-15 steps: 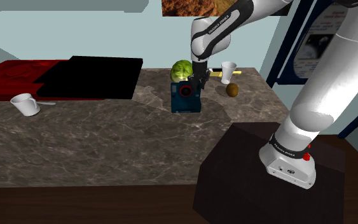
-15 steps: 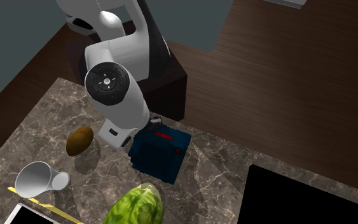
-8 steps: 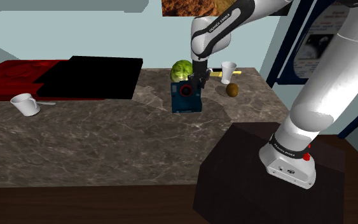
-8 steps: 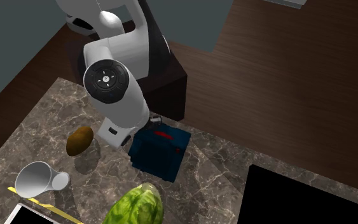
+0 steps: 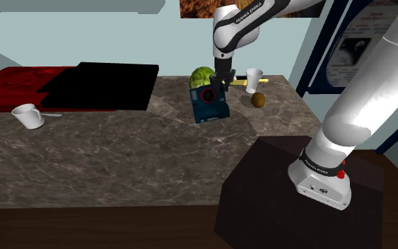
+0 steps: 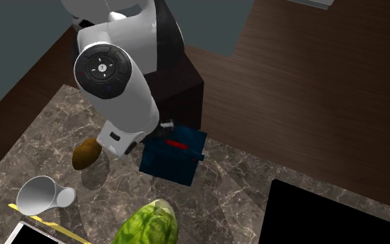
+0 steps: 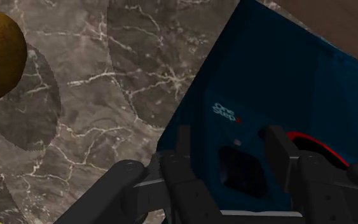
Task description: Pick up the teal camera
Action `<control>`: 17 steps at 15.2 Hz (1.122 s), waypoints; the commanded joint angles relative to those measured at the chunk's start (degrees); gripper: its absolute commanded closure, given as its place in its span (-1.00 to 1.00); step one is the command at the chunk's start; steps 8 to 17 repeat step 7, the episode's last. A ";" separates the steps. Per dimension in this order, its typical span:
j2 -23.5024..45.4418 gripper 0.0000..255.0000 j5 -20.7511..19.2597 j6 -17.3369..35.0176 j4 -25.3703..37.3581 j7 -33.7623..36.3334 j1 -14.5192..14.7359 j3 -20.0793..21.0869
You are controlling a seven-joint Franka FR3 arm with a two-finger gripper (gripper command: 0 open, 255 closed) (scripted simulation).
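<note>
1. Gripper point(image 5: 218, 82) is clamping both fingers on the top of the dark teal camera point(image 5: 210, 106), near the worktop's point(image 5: 119, 148) front edge, just before the lettuce point(image 5: 201, 75).
2. Camera is hanging tilted, with its lens face pointing toward the front edge and its width running roughly along the back edge.
3. Shoulder view is showing the red lens ring; wrist view is showing pale lettering on top.
</note>
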 commanded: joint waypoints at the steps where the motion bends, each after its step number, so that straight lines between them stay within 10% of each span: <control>1: -0.95 1.00 0.01 -1.52 0.76 0.10 0.04 0.05; 17: -2.59 1.00 -0.01 -4.77 2.37 0.13 0.04 0.04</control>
